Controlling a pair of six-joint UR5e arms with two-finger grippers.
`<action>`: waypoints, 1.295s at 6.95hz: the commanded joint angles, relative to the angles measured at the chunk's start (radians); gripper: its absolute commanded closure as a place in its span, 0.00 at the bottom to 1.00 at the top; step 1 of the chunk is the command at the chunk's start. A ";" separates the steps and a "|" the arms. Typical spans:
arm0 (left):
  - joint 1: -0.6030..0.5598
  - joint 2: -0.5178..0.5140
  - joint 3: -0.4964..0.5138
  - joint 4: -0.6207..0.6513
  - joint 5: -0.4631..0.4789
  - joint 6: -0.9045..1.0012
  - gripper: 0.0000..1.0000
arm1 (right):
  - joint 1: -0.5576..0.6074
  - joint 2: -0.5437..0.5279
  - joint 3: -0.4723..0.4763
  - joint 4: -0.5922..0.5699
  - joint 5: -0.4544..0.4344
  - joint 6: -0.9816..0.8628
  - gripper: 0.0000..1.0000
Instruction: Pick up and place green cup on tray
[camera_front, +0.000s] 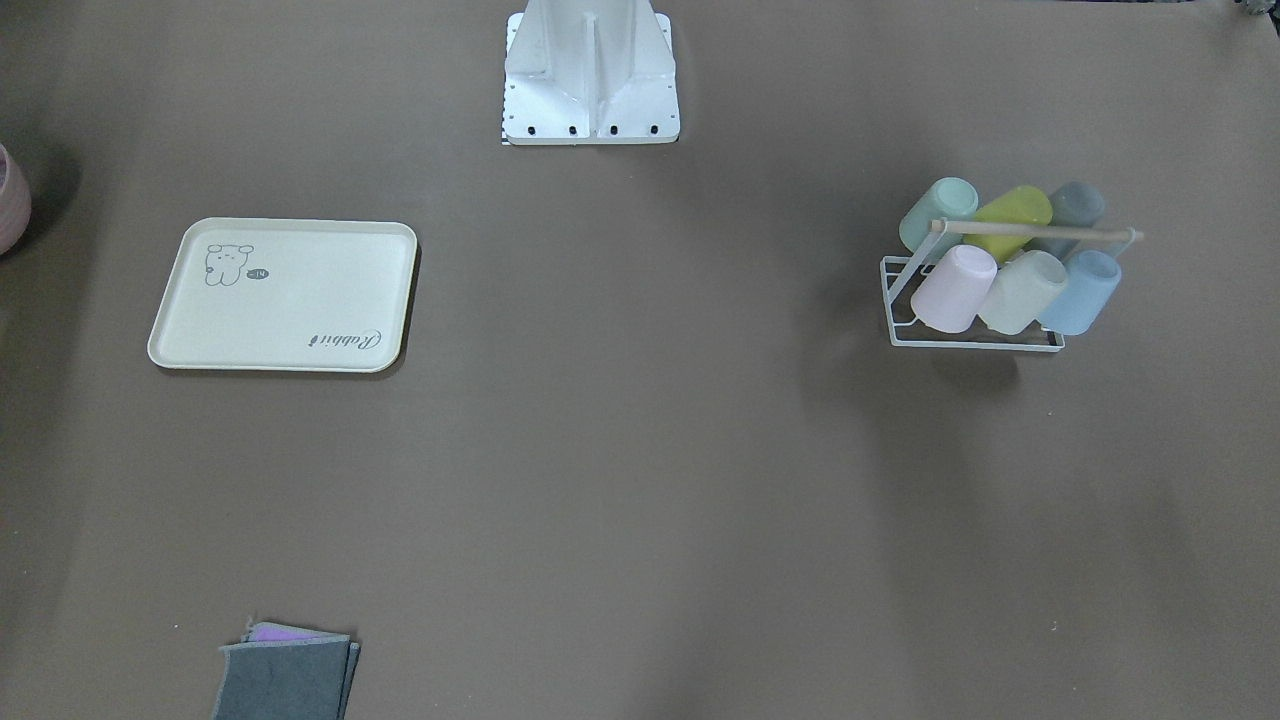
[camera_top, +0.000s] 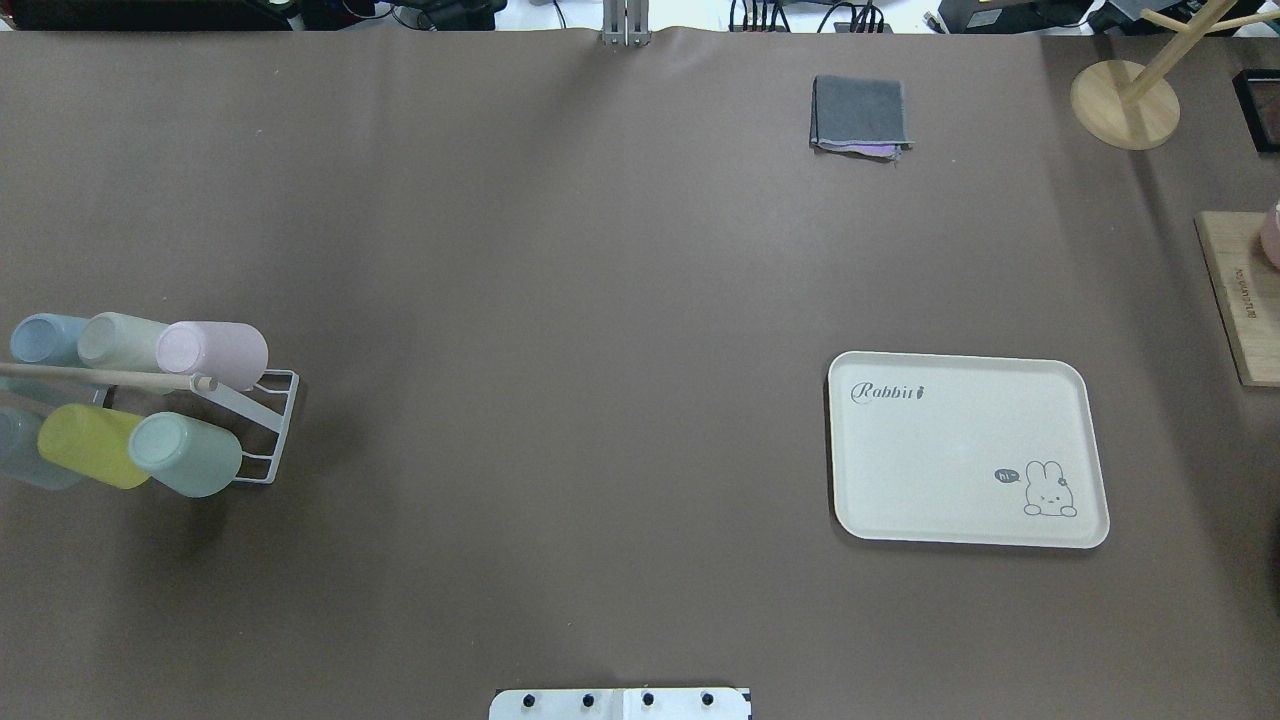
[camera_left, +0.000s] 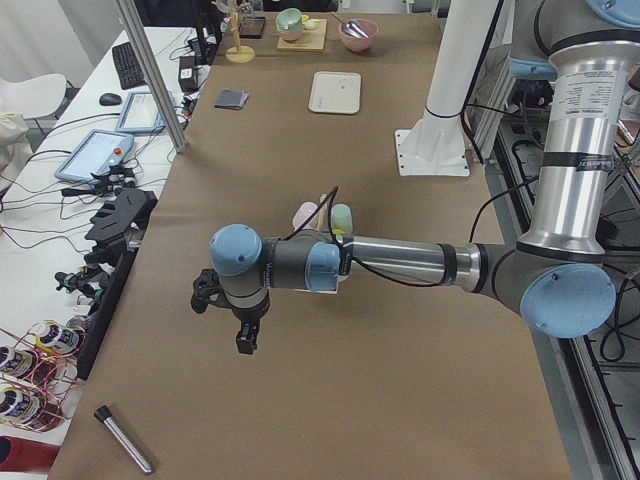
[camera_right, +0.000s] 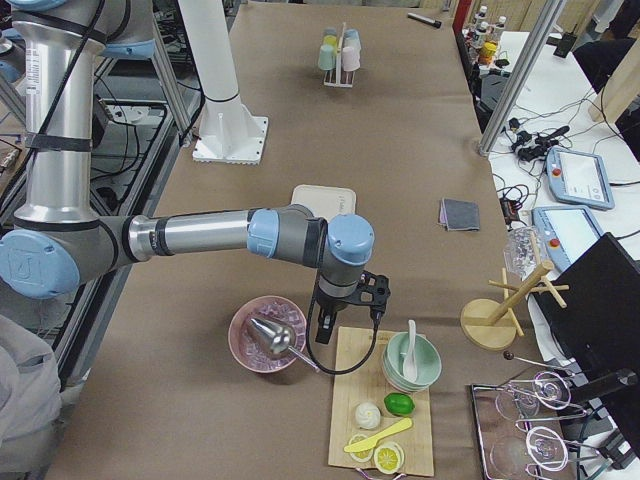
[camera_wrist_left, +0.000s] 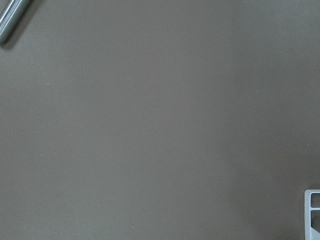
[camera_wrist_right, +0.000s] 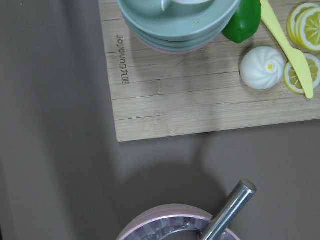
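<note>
The green cup (camera_top: 186, 456) is a mint tumbler tilted upside down in a white wire rack (camera_top: 273, 428) at the table's left; it also shows in the front-facing view (camera_front: 938, 212). The cream tray (camera_top: 960, 450) lies flat and bare on the right, also in the front-facing view (camera_front: 290, 300). My left gripper (camera_left: 243, 338) shows only in the exterior left view, hanging above the table on the near side of the rack. My right gripper (camera_right: 322, 327) shows only in the exterior right view, on the near side of the tray (camera_right: 322, 198), between a pink bowl and a wooden board. I cannot tell whether either is open or shut.
The rack also holds yellow-green (camera_top: 90, 445), pink (camera_top: 215, 352), cream (camera_top: 120, 340) and blue cups. A folded grey cloth (camera_top: 860, 112) lies at the far edge. The wooden board (camera_wrist_right: 200, 95) carries stacked bowls and food; the pink bowl (camera_right: 268, 335) holds a metal tool. A metal tube (camera_left: 125, 440) lies near the table's left end.
</note>
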 joint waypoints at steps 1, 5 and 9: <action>-0.004 0.005 -0.071 0.003 0.013 0.000 0.02 | -0.075 0.005 0.048 0.014 0.082 0.193 0.01; -0.006 0.130 -0.252 0.002 0.050 0.002 0.02 | -0.286 0.022 0.088 0.206 0.112 0.546 0.01; -0.004 0.172 -0.286 -0.005 -0.007 0.000 0.02 | -0.470 0.022 0.042 0.372 0.070 0.630 0.00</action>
